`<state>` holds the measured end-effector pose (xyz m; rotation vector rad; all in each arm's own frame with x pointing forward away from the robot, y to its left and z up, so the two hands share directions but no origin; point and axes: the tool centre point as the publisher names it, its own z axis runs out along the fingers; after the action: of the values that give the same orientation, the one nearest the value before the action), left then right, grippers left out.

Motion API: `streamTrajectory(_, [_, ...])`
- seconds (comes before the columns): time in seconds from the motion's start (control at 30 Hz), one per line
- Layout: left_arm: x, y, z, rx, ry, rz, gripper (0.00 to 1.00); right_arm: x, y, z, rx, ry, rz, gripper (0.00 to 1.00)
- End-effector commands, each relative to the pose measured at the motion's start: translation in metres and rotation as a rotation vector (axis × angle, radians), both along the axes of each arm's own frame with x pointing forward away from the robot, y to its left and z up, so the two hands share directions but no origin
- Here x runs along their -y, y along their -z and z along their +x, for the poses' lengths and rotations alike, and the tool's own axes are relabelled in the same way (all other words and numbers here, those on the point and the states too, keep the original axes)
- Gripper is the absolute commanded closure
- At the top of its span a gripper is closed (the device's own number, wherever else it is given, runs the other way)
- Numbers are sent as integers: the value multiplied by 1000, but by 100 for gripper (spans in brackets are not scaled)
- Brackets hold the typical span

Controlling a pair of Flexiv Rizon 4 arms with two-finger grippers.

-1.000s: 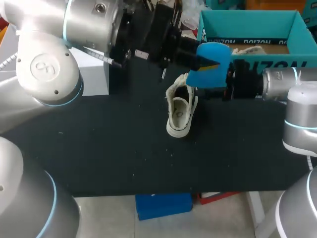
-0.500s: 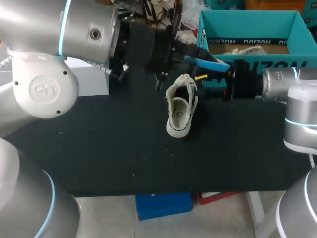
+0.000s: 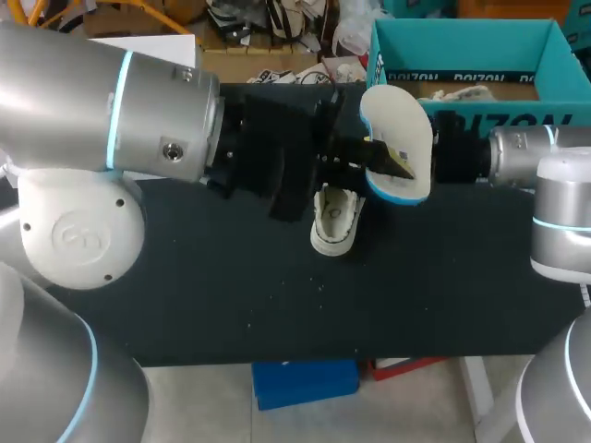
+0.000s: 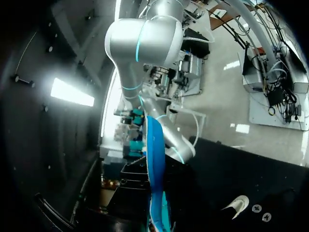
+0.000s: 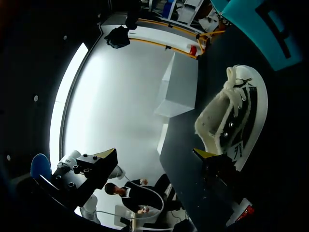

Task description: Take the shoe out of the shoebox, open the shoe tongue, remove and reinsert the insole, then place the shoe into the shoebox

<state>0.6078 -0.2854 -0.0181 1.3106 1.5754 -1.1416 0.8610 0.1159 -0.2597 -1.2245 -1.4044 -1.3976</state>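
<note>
A white sneaker [image 3: 335, 220] stands upright on the black table [image 3: 203, 277], in front of the teal shoebox [image 3: 462, 37]. My left gripper [image 3: 386, 159] is shut on the insole [image 3: 399, 138] and holds it above the shoe, its white upper face and blue rim showing. The left wrist view shows the insole [image 4: 155, 164] edge-on between the fingers. My right arm [image 3: 517, 152] reaches in level from the right. Its gripper [image 5: 154, 153] is open wide, with one yellow fingertip [image 5: 203, 153] against the rim of the sneaker [image 5: 236, 116].
A white box [image 5: 181, 89] stands at the back left of the table. The shoebox holds the other white shoe. The table's front half, left of and before the shoe, is bare black mat.
My left arm swung down and turned the insole from blue underside up, through edge-on, to white face up. The shoe and right arm stayed put.
</note>
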Motion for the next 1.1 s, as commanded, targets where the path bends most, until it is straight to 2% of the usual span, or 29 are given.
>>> streamTrajectory(0.03, [-30, 43, -20, 55, -30, -121, 100, -1, 0, 0, 0, 2, -1, 0])
streamTrajectory(0.37, [-42, 86, -36, 97, -47, -173, 100, -1, 0, 0, 0, 2, -1, 0])
streamTrajectory(0.7, [-59, 138, -43, 34, -95, -174, 100, -1, 0, 0, 0, 2, -1, 0])
streamTrajectory(0.9, [-66, 160, -43, 15, -112, -178, 100, -1, 0, 0, 0, 2, -1, 0])
streamTrajectory(0.97, [-68, 165, -44, 43, -125, -205, 100, -1, 0, 0, 0, 2, -1, 0])
streamTrajectory(1.1, [-72, 171, -42, 80, -141, -186, 100, -1, 0, 0, 0, 2, -1, 0])
